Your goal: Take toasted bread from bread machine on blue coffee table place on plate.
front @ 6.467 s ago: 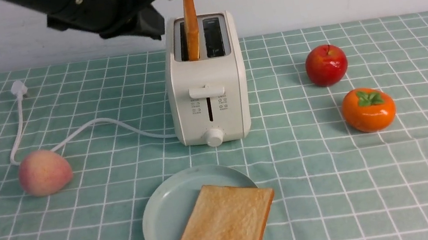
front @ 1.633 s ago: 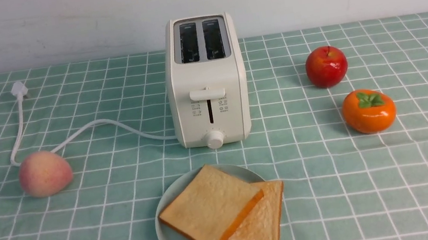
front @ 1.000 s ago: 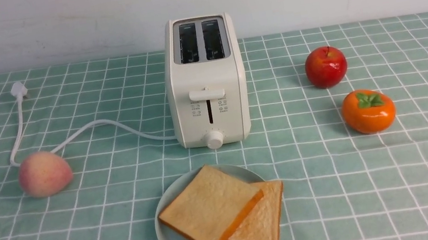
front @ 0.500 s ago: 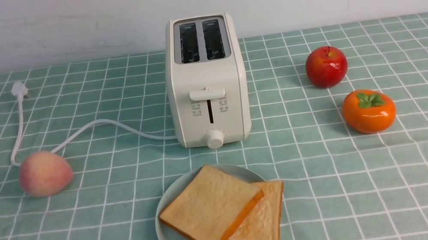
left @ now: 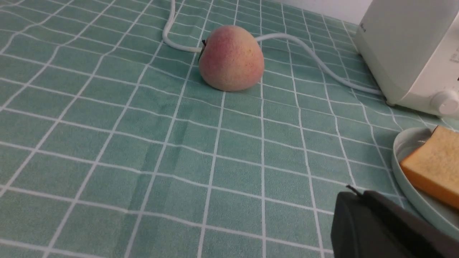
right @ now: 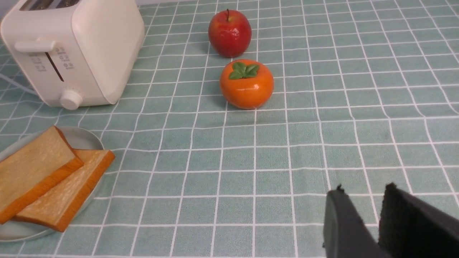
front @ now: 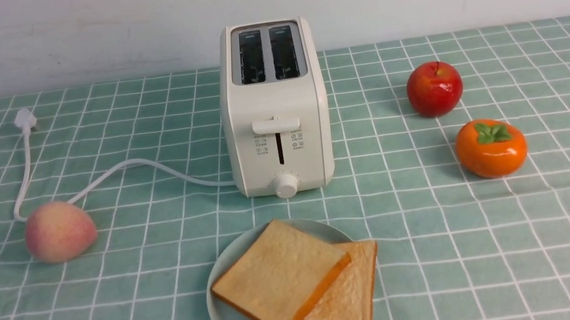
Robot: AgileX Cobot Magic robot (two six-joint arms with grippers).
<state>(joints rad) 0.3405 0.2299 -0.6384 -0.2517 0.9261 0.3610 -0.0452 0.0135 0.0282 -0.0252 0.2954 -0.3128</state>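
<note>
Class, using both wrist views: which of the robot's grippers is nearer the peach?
Left. The left gripper is on the peach's side of the plate; the right gripper is on the far side.

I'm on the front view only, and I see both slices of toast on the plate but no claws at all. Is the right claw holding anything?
Observer: No. In the right wrist view the right claw is empty, with a clear gap between its fingers, over bare cloth.
Operator: And the left one?
Observer: The left wrist view shows the left claw shut with nothing in it.
</note>
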